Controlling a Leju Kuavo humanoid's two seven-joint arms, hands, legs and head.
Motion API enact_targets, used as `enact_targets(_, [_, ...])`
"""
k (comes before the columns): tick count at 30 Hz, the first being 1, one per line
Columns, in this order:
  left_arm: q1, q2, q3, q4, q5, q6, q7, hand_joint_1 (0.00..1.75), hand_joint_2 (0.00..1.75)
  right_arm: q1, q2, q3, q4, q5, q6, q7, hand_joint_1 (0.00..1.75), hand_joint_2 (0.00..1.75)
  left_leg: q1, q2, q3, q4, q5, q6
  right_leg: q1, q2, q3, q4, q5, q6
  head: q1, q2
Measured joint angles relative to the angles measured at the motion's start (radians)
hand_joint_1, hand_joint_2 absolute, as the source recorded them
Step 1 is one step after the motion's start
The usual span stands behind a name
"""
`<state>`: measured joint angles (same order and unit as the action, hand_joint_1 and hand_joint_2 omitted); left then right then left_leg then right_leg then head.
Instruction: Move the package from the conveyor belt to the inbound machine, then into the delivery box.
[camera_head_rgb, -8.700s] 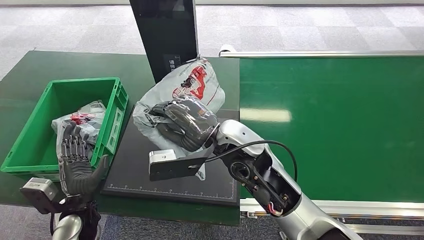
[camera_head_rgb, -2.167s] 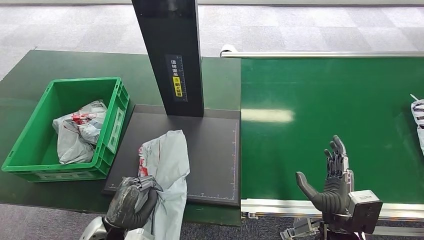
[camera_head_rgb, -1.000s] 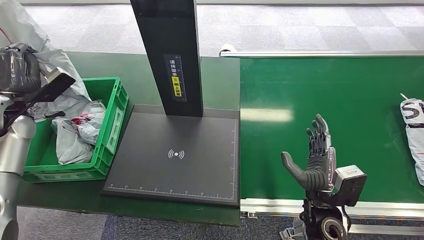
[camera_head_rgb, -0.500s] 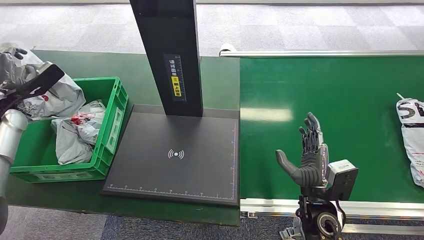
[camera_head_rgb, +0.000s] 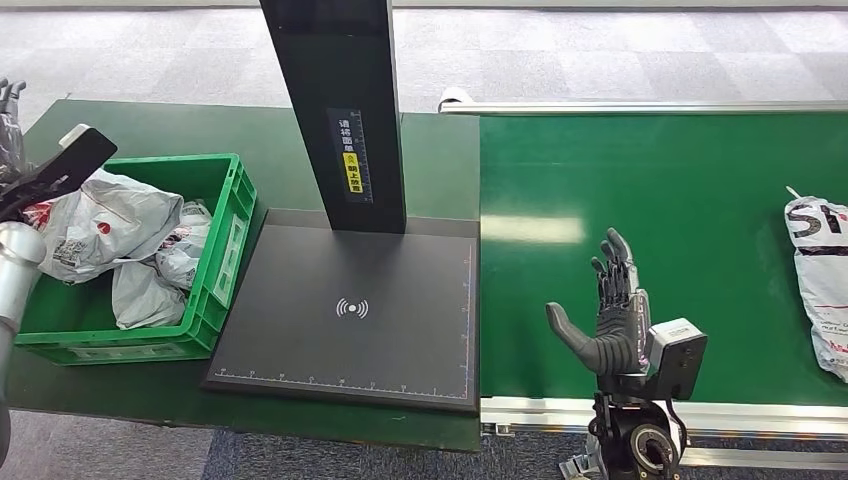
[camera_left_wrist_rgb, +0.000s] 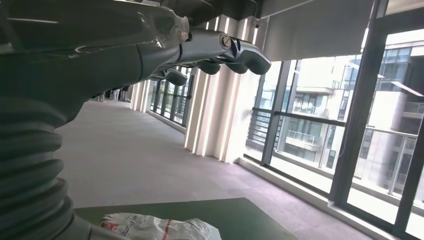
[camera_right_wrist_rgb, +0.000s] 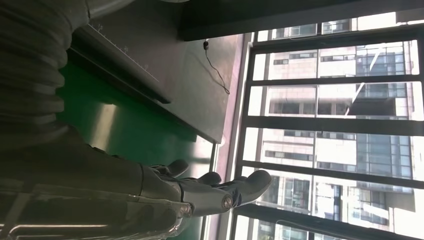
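Scanner column (camera_head_rgb: 345, 110) upright between green crate (camera_head_rgb: 230, 250) and conveyor belt (camera_head_rgb: 650, 200), package (camera_head_rgb: 815, 280) at belt edge, both hands (camera_head_rgb: 612, 320) spread, holding nothing.

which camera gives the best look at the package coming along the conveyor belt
The head view: the grey package lies in plain sight on the green conveyor belt at the picture's right edge, partly cut off. The right wrist view catches some belt but no package; the left wrist view looks toward windows.

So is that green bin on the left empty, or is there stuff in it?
Not empty. The green bin holds at least two grey plastic packages, crumpled and piled toward its left side, one reaching above the rim.
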<state>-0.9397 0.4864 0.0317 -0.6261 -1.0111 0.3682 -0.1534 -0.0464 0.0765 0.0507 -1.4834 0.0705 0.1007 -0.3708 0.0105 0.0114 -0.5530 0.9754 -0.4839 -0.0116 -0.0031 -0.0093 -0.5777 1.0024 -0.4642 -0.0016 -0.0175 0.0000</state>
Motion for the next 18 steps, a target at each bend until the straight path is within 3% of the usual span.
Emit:
enact_targets(6, [0.021, -0.001, 0.01, -0.029, 0.072, -0.033, -0.02, 0.0, 1.75, 0.0, -0.005, 0.005, 0.004, -0.004, -0.002, 0.0, 0.0, 1.75, 0.0, 0.0, 0.0, 0.0, 0.0, 0.0, 0.0, 0.0, 0.0, 0.0, 0.0, 0.0, 0.0, 0.0])
enact_targets(9, [0.092, -0.019, 0.044, -0.12, 0.311, -0.122, -0.127, 0.0, 1.75, 0.001, -0.008, 0.005, 0.004, -0.008, -0.007, 0.0, 0.0, 1.75, 0.0, 0.0, 0.0, 0.0, 0.0, 0.0, 0.0, 0.0, -0.001, 0.0, 0.0, 0.0, 0.0, 0.0])
enact_targets(12, [0.254, -0.082, 0.098, -0.337, 0.809, -0.348, -0.243, 0.0, 1.75, 0.003, -0.01, 0.004, 0.005, -0.011, -0.011, 0.0, 0.0, 1.75, -0.001, 0.003, 0.001, 0.0, -0.001, 0.0, -0.001, 0.003, -0.001, 0.0, 0.0, 0.0, 0.0, 0.0])
enact_targets(14, [0.394, -0.141, 0.104, -0.508, 1.043, -0.474, -0.283, 0.0, 1.75, 0.004, -0.011, 0.004, 0.007, -0.015, -0.014, 0.0, 0.0, 1.75, -0.003, 0.006, 0.002, 0.0, -0.003, 0.001, -0.003, 0.006, -0.001, -0.001, -0.001, 0.001, 0.0, 0.0])
enact_targets(17, [0.614, -0.253, 0.056, -0.721, 1.105, -0.552, -0.339, 0.0, 1.75, 0.018, -0.012, 0.004, 0.006, -0.015, -0.021, 0.0, 0.0, 1.75, -0.006, 0.009, 0.004, 0.0, -0.007, 0.004, -0.006, 0.009, 0.0, -0.001, -0.002, 0.003, 0.0, 0.0])
enact_targets(18, [0.651, -0.273, 0.044, -0.752, 1.098, -0.558, -0.35, 0.0, 1.75, 0.022, -0.012, 0.004, 0.005, -0.015, -0.022, 0.0, 0.0, 1.75, -0.006, 0.009, 0.005, 0.0, -0.008, 0.004, -0.006, 0.009, 0.0, -0.001, -0.003, 0.004, 0.0, 0.0])
